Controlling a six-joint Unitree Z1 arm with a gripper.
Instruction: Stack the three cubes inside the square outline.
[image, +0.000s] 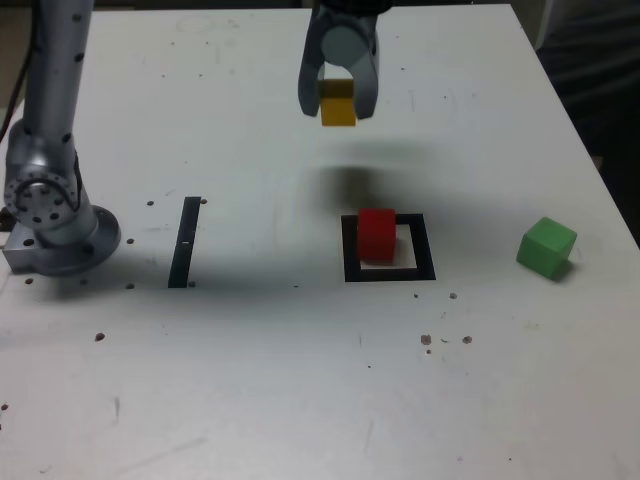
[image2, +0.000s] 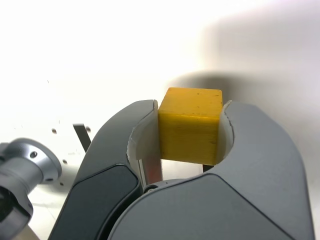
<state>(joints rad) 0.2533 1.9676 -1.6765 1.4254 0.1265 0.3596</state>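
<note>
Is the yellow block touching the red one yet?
Apart. The exterior view shows the yellow cube held in the gripper, high above the red cube.

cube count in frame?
3. Yellow cube held in the gripper above the table; red cube inside the square outline; green cube at exterior view's right.

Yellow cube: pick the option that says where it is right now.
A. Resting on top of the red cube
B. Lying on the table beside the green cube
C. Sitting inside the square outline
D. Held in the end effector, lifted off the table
D: the yellow cube is clamped in the end effector above the table, while the red cube sits alone in the square outline and the green cube lies apart.
</note>
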